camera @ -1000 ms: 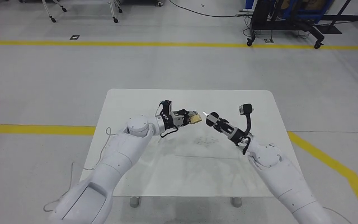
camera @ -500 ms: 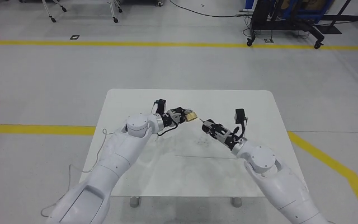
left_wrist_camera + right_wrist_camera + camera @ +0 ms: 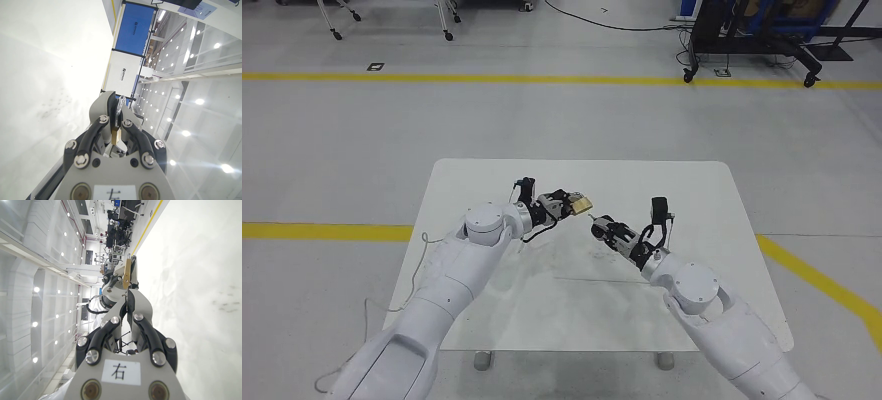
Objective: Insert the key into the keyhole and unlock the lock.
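Currently left hand (image 3: 117,103) is clamped on the lock (image 3: 126,272), clear of the tabletop (image 3: 692,190). The lock sits edge-on, shackle out at the fingertips, keyhole end turned toward the right hand (image 3: 130,293), likely to give the key a straight run in. Right hand is pinched tight, tips just short of the lock's keyhole end. Key is between the pads, sticking out toward the lock. Looks like the alignment step, insertion not yet done. Any tilt against the lock could jam it.
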